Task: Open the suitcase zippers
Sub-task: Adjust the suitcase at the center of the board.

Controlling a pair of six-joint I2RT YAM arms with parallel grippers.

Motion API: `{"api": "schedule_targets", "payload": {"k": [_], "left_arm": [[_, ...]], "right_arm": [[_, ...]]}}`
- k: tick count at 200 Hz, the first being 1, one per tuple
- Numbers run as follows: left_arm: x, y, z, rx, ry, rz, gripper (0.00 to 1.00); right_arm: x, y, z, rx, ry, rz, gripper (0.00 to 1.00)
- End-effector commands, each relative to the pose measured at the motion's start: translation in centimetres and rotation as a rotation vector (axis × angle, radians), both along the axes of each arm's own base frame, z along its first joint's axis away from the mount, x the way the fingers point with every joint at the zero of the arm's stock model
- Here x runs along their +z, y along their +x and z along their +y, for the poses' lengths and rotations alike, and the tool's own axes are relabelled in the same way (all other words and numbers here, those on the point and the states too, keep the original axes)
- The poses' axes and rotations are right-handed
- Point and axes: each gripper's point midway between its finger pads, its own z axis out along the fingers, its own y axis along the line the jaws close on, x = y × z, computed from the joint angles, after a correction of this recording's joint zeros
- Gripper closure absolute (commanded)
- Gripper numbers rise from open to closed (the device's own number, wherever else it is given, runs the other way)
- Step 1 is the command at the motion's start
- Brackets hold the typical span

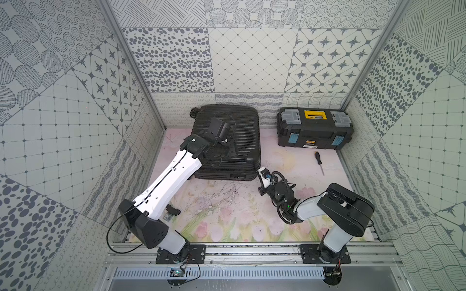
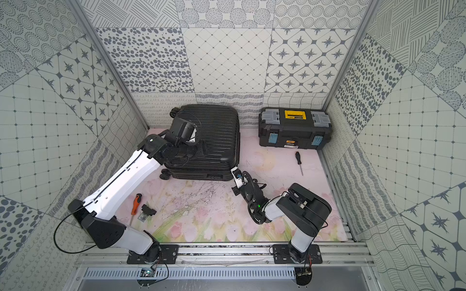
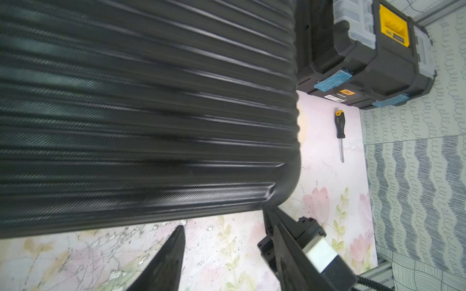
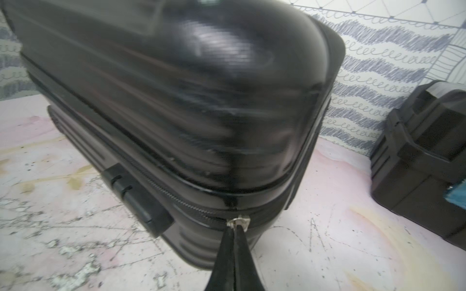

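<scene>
Flowered mat (image 1: 227,216) across the cell floor. At its 11 o'clock, lying flat with the ribbed lid up and both shell halves together, the black suitcase (image 1: 234,126). At 1 o'clock, against the back wall and well apart from the case, a black toolbox (image 1: 312,133) with a yellow label. Over the lid's 8 o'clock part, the left gripper (image 3: 224,221), jaws spread and empty; contact with the shell impossible to tell. At the case's 5 o'clock corner, low by the mat, the right gripper (image 4: 235,234), jaws clenched on the zipper pull (image 4: 238,222). Running from that corner along the near side seam, the zip track (image 4: 191,200), teeth meshed, with a black lock block (image 4: 137,199) just below. At 6 o'clock of the toolbox, a black-handled screwdriver (image 1: 319,162) flat on the mat. At the mat's 8 o'clock, in a top view, an orange-handled screwdriver (image 2: 135,204) beside the left arm (image 2: 121,181).
</scene>
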Motion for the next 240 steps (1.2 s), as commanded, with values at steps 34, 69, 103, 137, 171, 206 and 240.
{"api": "schedule_targets", "payload": {"k": [34, 69, 103, 137, 171, 206, 240], "left_arm": [[-0.1, 0.8, -3.3, -0.077, 0.095, -0.015, 0.44], [-1.0, 0.4, -4.7, -0.104, 0.100, -0.004, 0.44], [-2.0, 0.0, -5.7, -0.120, 0.115, 0.019, 0.45], [-5.1, -1.7, -6.2, -0.155, 0.178, 0.074, 0.46], [-8.7, -3.1, -4.3, -0.133, 0.267, 0.132, 0.46], [-11.0, -4.1, -2.4, -0.133, 0.365, 0.161, 0.46], [-12.2, -4.7, -1.2, -0.133, 0.407, 0.175, 0.46]], "right_arm": [[1.6, -5.0, 4.3, 0.177, 0.019, -0.061, 1.00], [1.1, -7.4, 5.8, 0.220, 0.019, -0.053, 1.00], [0.5, -9.3, 6.9, 0.243, 0.031, -0.041, 1.00], [0.1, -9.0, 6.1, 0.178, 0.040, -0.041, 1.00], [-0.1, -8.2, 4.6, 0.095, 0.009, -0.049, 1.00], [0.1, -7.9, 3.1, 0.051, 0.002, -0.056, 1.00], [0.6, -7.0, 1.9, 0.021, 0.009, -0.055, 1.00]]}}
